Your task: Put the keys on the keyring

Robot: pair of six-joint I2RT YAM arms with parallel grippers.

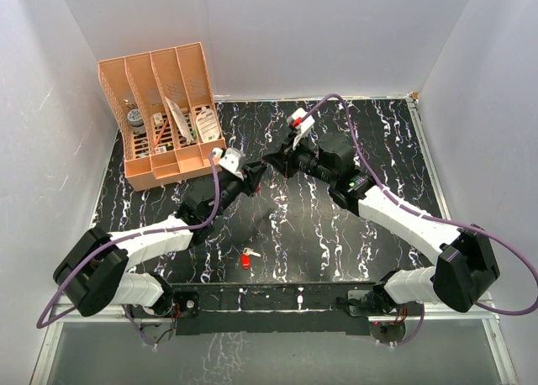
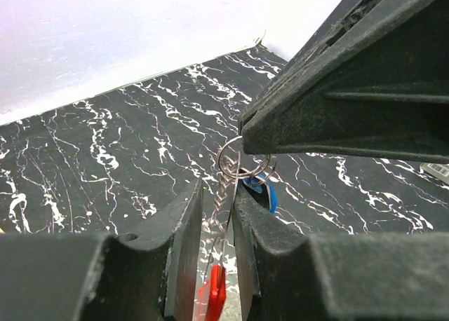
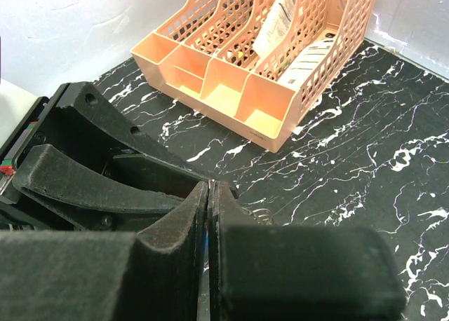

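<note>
Left wrist view: left hand [image 2: 218, 202] is part open around the keyring [image 2: 224, 177], whose twisted whitish-grey strand rises between the two fingers with a bit of red showing low down; at the strand's top sits a small wire ring [image 2: 233, 160], with the blue key [image 2: 262, 189] hanging just beside it; right hand [image 2: 243, 128] comes in from the upper right, its tip on that wire ring; right wrist view shows its fingers pressed together, with only a thin sliver visible between them, so it appears pinched on the ring, though the contact itself is partly hidden; top view: both hands meet above mid-table [image 1: 353, 234], and the red key [image 1: 245, 260] lies alone on the table nearer the arm bases, well apart from them and not yet on the ring. Risks, as judged: the wire ring is thin, so any pull off its own line may slip it from the pinch and drop the blue key; opposed tugging could twist the strand or drag it through the left fingers; the red key lies flat and is tiny, so a later pick may skid it across the table.
</note>
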